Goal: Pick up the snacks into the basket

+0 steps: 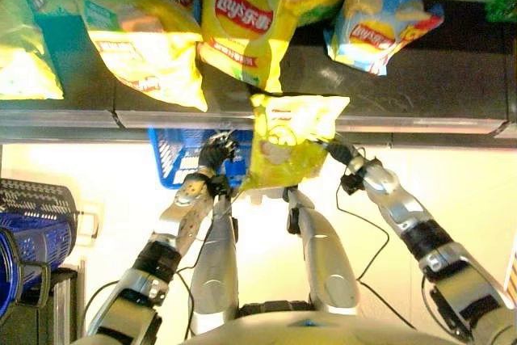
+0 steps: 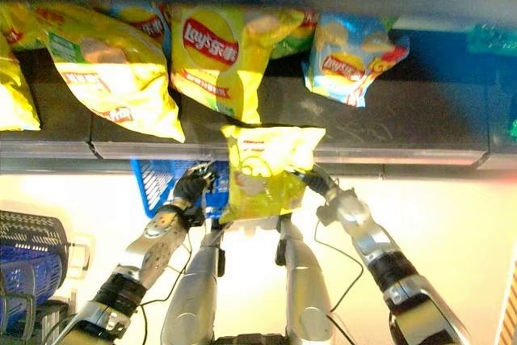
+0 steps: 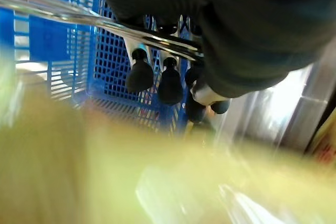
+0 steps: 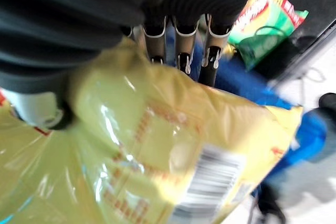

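Note:
A yellow snack bag [image 1: 287, 143] hangs below the shelf edge, and my right hand [image 1: 341, 152] is shut on its right side. In the right wrist view the fingers [image 4: 181, 51] and thumb pinch the crinkled bag [image 4: 184, 145]. Just left of and behind the bag is the blue mesh basket [image 1: 174, 155]. My left hand [image 1: 216, 151] is shut on the basket's handle; the left wrist view shows its dark fingertips [image 3: 169, 80] curled round the metal wire handle [image 3: 79, 14], with the blue mesh [image 3: 113, 72] beyond. The bag partly covers the basket's right side.
A dark shelf [image 1: 420, 78] above holds several chip bags: yellow ones [image 1: 145, 38] and a light blue one [image 1: 380, 30], with a green pack [image 1: 501, 6] at far right. A stack of blue baskets [image 1: 32, 236] stands at lower left.

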Controlling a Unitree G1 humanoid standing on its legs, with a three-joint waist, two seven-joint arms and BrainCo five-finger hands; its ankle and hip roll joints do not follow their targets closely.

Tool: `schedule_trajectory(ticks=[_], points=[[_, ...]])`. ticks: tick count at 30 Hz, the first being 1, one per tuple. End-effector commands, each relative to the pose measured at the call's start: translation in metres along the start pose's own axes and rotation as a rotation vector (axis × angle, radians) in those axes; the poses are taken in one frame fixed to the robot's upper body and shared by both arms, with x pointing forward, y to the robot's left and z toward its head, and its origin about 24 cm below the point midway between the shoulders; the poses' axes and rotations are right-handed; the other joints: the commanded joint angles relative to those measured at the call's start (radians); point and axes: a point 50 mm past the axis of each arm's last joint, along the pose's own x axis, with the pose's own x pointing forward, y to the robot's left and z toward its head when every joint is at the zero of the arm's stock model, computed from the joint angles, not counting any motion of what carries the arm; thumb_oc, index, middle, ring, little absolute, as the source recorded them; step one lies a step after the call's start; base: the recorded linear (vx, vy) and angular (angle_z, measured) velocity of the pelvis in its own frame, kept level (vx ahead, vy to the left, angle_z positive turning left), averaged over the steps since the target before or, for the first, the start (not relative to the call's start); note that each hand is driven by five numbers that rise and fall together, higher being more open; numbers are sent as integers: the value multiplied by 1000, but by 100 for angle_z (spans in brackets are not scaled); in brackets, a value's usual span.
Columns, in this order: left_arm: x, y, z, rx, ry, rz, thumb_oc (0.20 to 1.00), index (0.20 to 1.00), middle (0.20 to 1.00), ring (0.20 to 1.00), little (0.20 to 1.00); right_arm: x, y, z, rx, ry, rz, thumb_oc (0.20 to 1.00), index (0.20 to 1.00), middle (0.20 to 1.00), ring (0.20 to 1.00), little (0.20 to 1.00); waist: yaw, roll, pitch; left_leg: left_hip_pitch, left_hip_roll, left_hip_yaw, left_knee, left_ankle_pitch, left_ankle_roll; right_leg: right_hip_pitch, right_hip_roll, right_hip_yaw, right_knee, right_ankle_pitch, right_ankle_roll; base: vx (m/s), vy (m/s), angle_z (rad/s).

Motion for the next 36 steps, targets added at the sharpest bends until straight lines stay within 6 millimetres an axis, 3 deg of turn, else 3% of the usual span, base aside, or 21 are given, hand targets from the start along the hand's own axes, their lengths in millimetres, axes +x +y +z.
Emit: schedule_trajectory(ticks=[1, 5, 10, 13, 17, 20, 21, 28, 33, 36], points=[[-3, -46, 58, -85, -285, -197, 200, 200, 200, 200, 200, -2, -5, -29, -119, 193, -47, 200, 200, 200, 200, 200, 48, 28, -16, -69, -47, 58, 65, -14, 50, -3, -48, 68, 43, -91, 103, -49, -3, 5], [-2, -52, 64, -72, -311, -209, 200, 200, 200, 200, 200, -2, -7, -33, -200, 217, -65, 200, 200, 200, 200, 200, 50, 33, -16, -99, -48, 56, 72, -10, 49, -34, -50, 64, 54, -92, 104, -17, 0, 14], [-5, -36, 59, -90, -305, -148, 200, 200, 200, 200, 200, -13, 1, -43, 106, 206, -156, 200, 200, 200, 200, 200, 42, 28, -16, 5, -48, 67, 31, -20, 52, 62, -50, 65, 9, -90, 112, 35, 25, 2], [-15, 11, 31, -149, -222, 18, 200, 200, 200, 200, 200, -33, 0, -53, 315, 173, -235, 200, 200, 200, 200, 200, 38, 27, -66, 150, -56, 78, -17, -46, 56, 203, -58, 77, -38, -92, 123, 182, 99, -10], [-28, 39, 7, -119, -136, 97, 200, 200, 200, 200, 200, -54, -5, -71, 290, 224, -247, 200, 200, 200, 200, 200, 40, 31, -121, 259, -73, 78, -33, -69, 61, 333, -73, 70, -78, -92, 134, 144, 62, 3], [-36, 54, -6, -108, -94, 150, 200, 200, 200, 200, 200, -64, -1, -84, 352, 265, -260, 200, 200, 200, 200, 200, 43, 32, -150, 308, -87, 77, -45, -80, 71, 387, -77, 71, -112, -87, 140, 103, 105, 12], [-46, 64, -19, -126, -50, 187, 200, 200, 200, 200, 200, -74, 3, -93, 359, 300, -257, 200, 200, 200, 200, 200, 44, 32, -183, 336, -98, 79, -60, -85, 80, 413, -87, 74, -137, -75, 146, 45, 81, 3], [-61, 66, -40, -155, 32, 172, 200, 200, 200, 200, 200, -83, 26, -110, 422, 394, -224, 200, 200, 200, 200, 200, 48, 10, -264, 390, -111, 100, -112, -80, 105, 445, -97, 93, -182, -33, 167, 24, 97, -3], [-61, 65, -44, -124, 63, 155, 200, 200, 200, 200, 200, -74, 42, -109, 418, 427, -173, 200, 200, 200, 200, 200, 62, 21, -280, 411, -77, 112, -148, -49, 118, 445, -56, 72, -43, -115, 157, -51, 14, -14], [-64, 68, -52, -102, 104, 163, 200, 200, 200, 200, 200, -79, 54, -116, 440, 469, -140, 200, 200, 200, 200, 200, 75, 21, -328, 426, -66, 105, -166, -33, 115, 517, -15, 110, -13, -188, 137, 14, -112, -4]])
